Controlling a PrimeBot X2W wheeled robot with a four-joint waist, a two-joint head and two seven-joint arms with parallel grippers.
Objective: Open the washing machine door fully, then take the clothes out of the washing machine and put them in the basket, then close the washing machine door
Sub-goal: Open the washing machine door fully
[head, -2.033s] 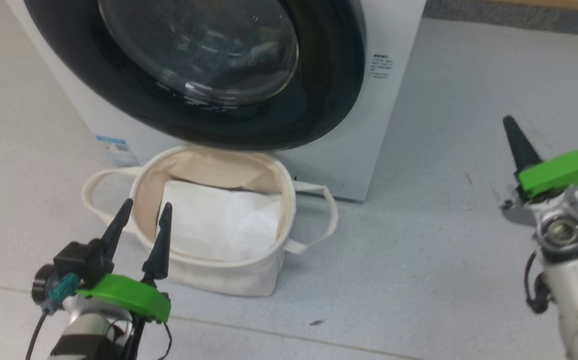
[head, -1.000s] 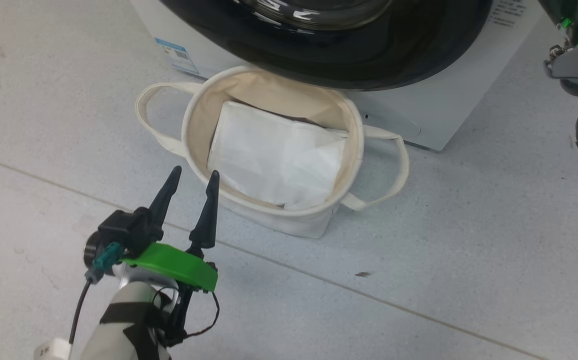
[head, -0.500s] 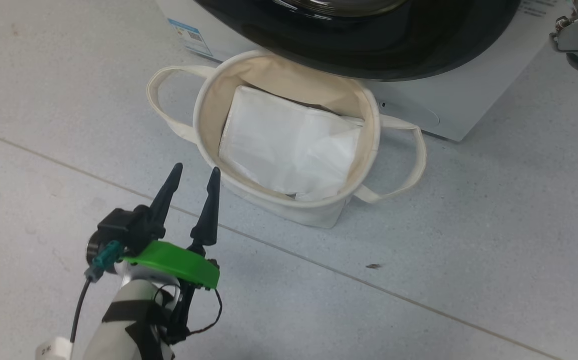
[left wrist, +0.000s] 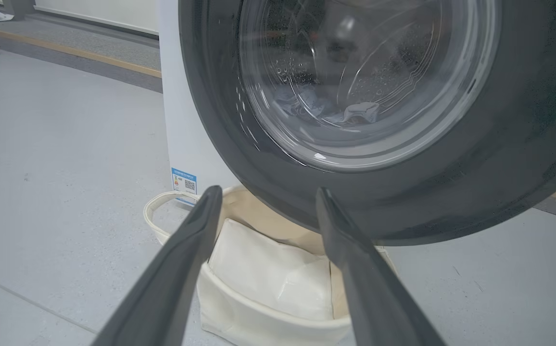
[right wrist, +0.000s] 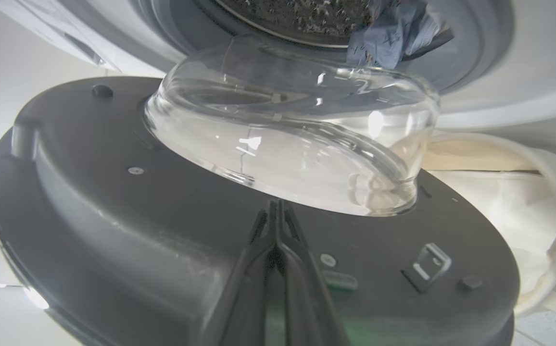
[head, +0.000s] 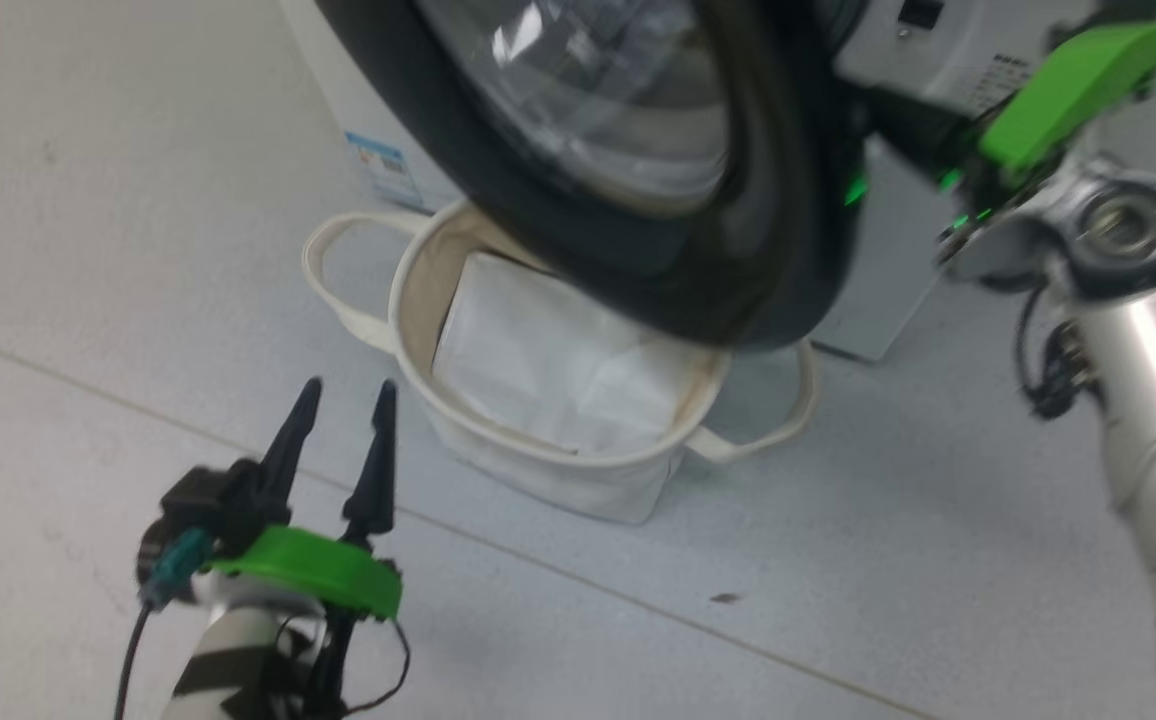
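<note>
The washing machine door [head: 638, 250], with its black rim and bulging glass, stands partly swung out from the white washing machine [head: 948, 60] and hangs over the basket [head: 538, 470]. My right gripper [right wrist: 274, 206] is shut, its tips against the door's dark inner face [right wrist: 114, 202] just below the glass bulge. In the head view only its fingertips are hidden behind the door's right edge. Blue clothes [right wrist: 393, 29] lie at the drum's mouth and show faintly through the glass [left wrist: 307, 103]. My left gripper [head: 346, 400] hovers open and empty in front of the basket.
A plain white flat sheet [head: 538, 370] lies inside the cream basket, which stands on the grey floor directly below the door. A floor seam [head: 588, 590] runs diagonally in front of the basket. Open floor lies to the left and front.
The head camera has shifted. The door has swung out from the machine's front, with my right gripper's tips now behind its right edge. The left gripper stays open near the basket.
</note>
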